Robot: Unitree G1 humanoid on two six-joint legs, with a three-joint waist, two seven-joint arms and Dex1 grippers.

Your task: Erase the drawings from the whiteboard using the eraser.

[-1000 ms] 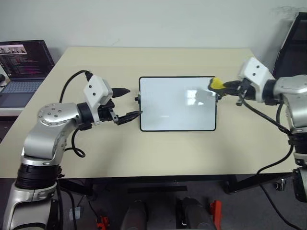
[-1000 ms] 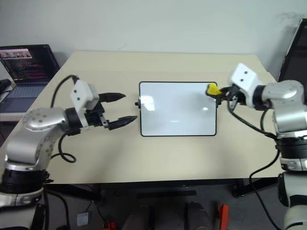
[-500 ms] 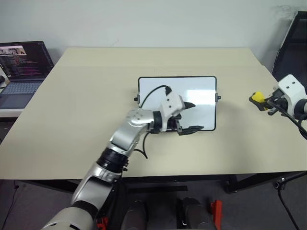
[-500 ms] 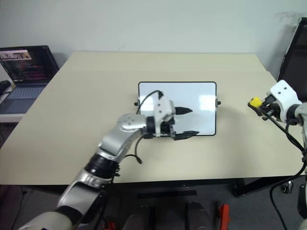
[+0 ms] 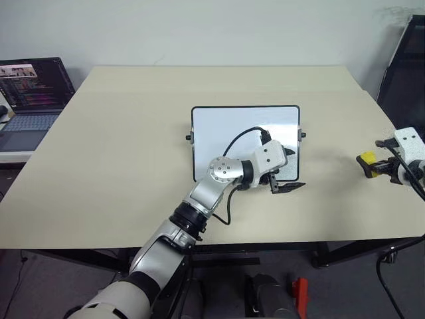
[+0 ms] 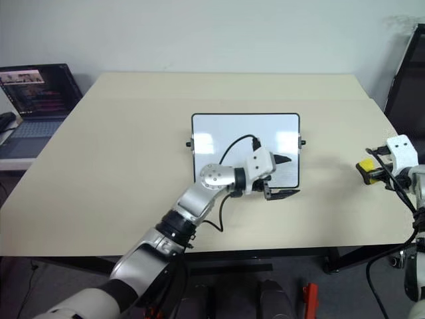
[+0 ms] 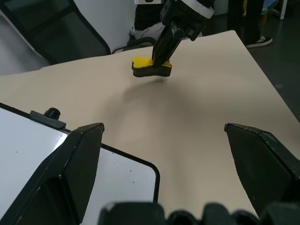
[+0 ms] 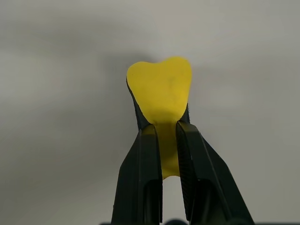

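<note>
The whiteboard stands in the middle of the table, and its visible surface looks plain white. No drawings show on it; my left arm covers the board's lower right part. My left gripper is open at the board's lower right corner, one finger in front of the board and the other past its edge. The yellow eraser is far to the right of the board, just above the table. My right gripper is shut on the eraser and also shows as the right gripper in the left wrist view.
An open laptop sits on a lower desk beyond the table's left edge. A dark chair stands past the far right corner. Bare beige table surrounds the board. A person's legs stand beyond the table's right end.
My left gripper swept from left of the board across to its lower right corner. My right gripper carried the eraser off the board's right edge, rightward and down toward the table.
</note>
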